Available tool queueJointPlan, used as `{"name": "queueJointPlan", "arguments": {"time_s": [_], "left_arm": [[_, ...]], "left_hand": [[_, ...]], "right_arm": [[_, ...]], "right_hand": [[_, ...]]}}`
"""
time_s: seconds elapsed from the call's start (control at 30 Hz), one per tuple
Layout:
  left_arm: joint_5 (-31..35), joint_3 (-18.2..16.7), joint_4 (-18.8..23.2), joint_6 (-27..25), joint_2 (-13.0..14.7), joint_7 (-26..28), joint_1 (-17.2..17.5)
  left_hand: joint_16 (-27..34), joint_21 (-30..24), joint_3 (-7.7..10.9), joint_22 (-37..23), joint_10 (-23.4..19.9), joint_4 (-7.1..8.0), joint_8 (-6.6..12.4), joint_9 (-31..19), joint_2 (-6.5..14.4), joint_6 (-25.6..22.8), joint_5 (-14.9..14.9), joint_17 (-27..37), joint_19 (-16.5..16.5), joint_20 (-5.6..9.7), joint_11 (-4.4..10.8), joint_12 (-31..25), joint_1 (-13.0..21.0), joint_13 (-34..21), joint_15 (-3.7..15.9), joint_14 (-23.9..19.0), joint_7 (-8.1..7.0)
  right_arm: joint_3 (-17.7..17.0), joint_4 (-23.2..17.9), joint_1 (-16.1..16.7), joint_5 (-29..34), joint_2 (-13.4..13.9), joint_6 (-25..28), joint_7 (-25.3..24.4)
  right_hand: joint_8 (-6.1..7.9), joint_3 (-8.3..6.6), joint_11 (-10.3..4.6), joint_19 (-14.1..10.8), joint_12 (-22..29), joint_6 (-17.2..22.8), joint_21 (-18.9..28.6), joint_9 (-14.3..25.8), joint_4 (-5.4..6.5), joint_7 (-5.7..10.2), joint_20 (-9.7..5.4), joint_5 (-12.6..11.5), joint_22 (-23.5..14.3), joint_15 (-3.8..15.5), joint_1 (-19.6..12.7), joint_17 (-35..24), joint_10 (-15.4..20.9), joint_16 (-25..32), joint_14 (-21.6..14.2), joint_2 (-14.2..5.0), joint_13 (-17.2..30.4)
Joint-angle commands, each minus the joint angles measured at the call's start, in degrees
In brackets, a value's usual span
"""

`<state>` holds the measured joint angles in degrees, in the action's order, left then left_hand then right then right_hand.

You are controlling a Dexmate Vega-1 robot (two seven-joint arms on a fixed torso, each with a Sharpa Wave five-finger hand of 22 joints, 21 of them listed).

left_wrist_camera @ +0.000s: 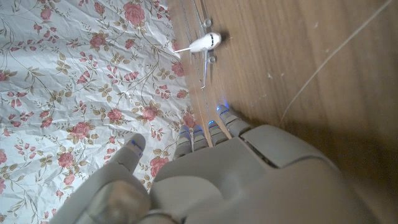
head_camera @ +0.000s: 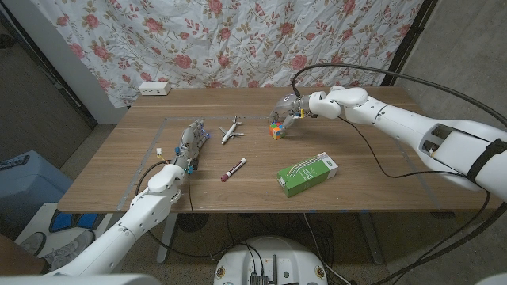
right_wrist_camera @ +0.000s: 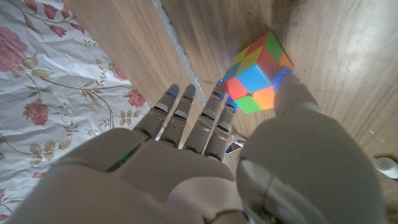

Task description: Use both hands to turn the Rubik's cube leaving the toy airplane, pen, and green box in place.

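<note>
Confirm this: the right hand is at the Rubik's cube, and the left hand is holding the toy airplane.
Wrong on the left hand. In the head view the left hand holds nothing and stands apart from the toy airplane, which lies alone on the table. The right hand is indeed at the Rubik's cube; the right wrist view shows its fingers around it.

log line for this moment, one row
right hand: fingertips at cube | left hand: empty, by airplane | pen, green box: untouched
</note>
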<state>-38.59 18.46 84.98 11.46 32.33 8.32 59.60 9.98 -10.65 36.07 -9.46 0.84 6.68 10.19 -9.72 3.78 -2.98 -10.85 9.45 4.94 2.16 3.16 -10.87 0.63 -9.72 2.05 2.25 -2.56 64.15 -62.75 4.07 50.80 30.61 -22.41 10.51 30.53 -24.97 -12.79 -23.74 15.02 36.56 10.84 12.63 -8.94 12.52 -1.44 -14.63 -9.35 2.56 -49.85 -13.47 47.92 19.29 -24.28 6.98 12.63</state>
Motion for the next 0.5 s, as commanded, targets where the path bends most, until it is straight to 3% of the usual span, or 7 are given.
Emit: {"name": "queueJointPlan", "arguments": {"time_s": [0.03, 0.5], "left_arm": [[0.18, 0.09, 0.08, 0.06, 0.06, 0.03, -0.17], [0.36, -0.18, 1.92, -0.09, 1.10, -0.25, 0.27]], "left_hand": [[0.14, -0.34, 0.17, -0.34, -0.32, 0.28, 0.09, -0.12, 3.33, -0.27, -0.31, 0.29, 0.66, 1.03, 0.25, 0.05, -0.18, -0.22, 2.09, -0.09, -0.05], [0.12, -0.31, 0.18, -0.34, -0.32, 0.27, 0.10, -0.12, 3.32, -0.30, -0.31, 0.28, 0.64, 1.04, 0.26, 0.06, -0.16, -0.22, 2.07, -0.08, -0.01]], "right_arm": [[-0.76, -1.34, 0.26, -1.02, 0.67, 0.23, 0.57], [-4.35, -6.84, 3.32, -3.67, 3.23, 1.73, 1.35]], "right_hand": [[0.58, 0.19, 0.04, -0.66, 0.32, 0.95, 0.01, 0.36, 0.07, 0.04, -0.14, -0.20, -0.15, 8.61, -0.18, -0.29, 0.97, 0.50, -0.80, -0.96, 0.18], [0.93, 0.65, 0.04, -0.96, -0.01, 1.67, 0.01, 0.33, 0.34, 0.07, -0.15, 0.05, -0.16, 8.42, -0.13, -0.54, 1.98, 0.83, -1.06, -1.79, 0.04]]}}
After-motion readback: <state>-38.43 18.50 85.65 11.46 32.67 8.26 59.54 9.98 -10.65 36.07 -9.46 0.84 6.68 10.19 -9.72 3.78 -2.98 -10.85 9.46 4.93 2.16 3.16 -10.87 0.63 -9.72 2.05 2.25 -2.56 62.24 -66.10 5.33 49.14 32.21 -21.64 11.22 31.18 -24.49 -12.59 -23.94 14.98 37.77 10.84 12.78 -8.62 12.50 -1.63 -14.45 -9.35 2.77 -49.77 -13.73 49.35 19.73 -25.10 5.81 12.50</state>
